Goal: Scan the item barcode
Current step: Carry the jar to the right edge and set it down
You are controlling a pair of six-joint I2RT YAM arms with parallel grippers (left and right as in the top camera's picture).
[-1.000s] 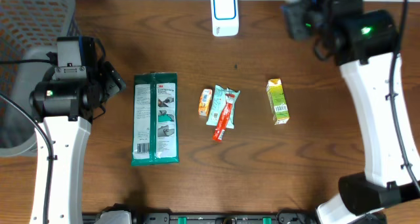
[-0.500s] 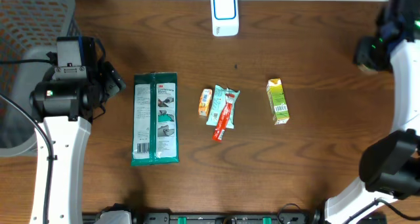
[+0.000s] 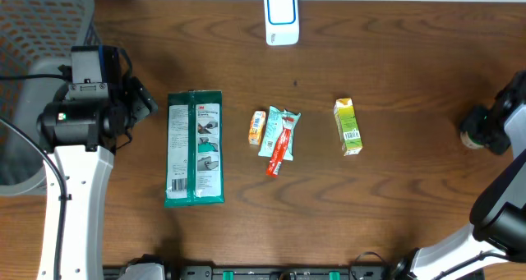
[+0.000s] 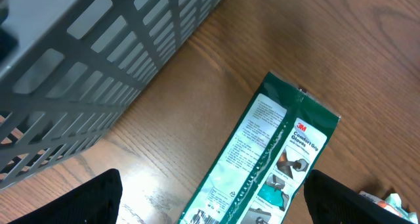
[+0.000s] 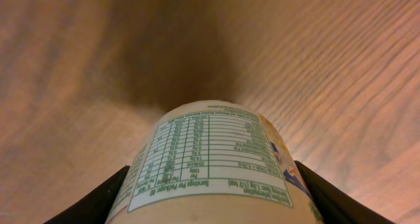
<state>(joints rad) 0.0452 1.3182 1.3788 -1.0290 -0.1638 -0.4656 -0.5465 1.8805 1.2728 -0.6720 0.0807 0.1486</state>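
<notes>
Canister (image 5: 210,152) sits gripped in right tool (image 5: 209,207); left tool (image 4: 213,204) hangs wide open, empty, above green packet (image 4: 275,145).

Dark wooden table (image 3: 403,58): white-blue plastic scanner box (image 3: 281,17); nearer than it, flat green glove packet (image 3: 195,149), small orange packet (image 3: 257,126), teal-red sachet (image 3: 280,139), yellow-green carton (image 3: 348,126).

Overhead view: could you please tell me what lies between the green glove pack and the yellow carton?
An orange packet and a teal-and-red sachet, side by side, in the overhead view.
</notes>
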